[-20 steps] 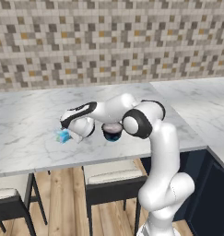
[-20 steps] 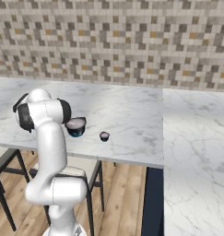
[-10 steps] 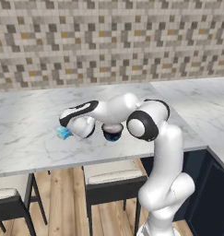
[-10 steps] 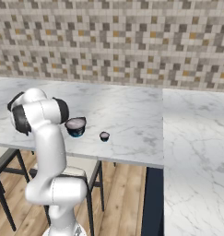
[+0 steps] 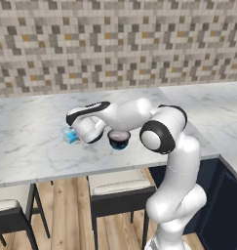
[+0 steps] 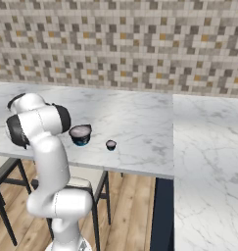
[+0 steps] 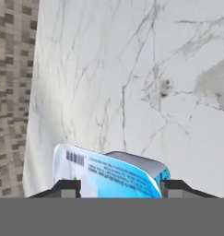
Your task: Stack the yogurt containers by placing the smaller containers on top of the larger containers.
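Gripper (image 7: pixel 120 189) is low over the counter (image 5: pixel 27 146), right at the blue box (image 7: pixel 106 174). In the hand view the box sits between the two fingertips (image 7: pixel 67 188), one tip off each end of it, with counter beyond. Its long axis runs across that view, tip to tip, so the jaws straddle it lengthwise. It also looks tilted: the barcode end sits higher than the other end, printed face toward the camera.

Fingers are about half open. The pad faces are cut off at the bottom of the hand view, but the box is gripped, since the box has been moving along with the hand.

From the left base view the box (image 5: pixel 69 136) is held off the counter at the hand's left, and partly hidden by the hand. The tub (image 5: pixel 119 138) is near, on the hand's other side, upright, pale top up. In the right base view the tub (image 6: pixel 81 135) stands beside the tiny cup (image 6: pixel 110 145), apart, both near the front edge.

My read: the pick of the box is done, now carrying it toward the tub. Nothing is stacked yet. Next move hinges on the grip across that long axis. If it stays tilted it may land crooked on the tub lid.
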